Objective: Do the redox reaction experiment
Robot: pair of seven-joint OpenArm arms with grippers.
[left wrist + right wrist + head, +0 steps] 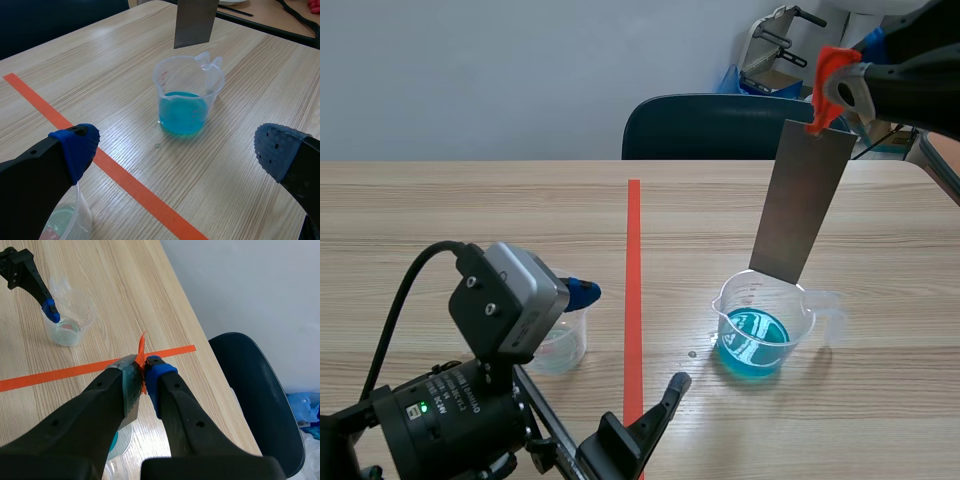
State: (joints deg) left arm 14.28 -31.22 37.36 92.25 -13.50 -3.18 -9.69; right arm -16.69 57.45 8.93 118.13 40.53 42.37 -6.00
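One metal strip (803, 200), near-vertical, end over beaker (765, 298)

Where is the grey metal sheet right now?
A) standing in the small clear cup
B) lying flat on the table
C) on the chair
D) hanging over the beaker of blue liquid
D: the metal sheet hangs from the right gripper, its lower edge above the beaker of blue liquid.

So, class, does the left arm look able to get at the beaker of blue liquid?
Probably yes: the left gripper is open and only bare table lies before the beaker. The metal plate hanging above its mouth leaves just the sides free.
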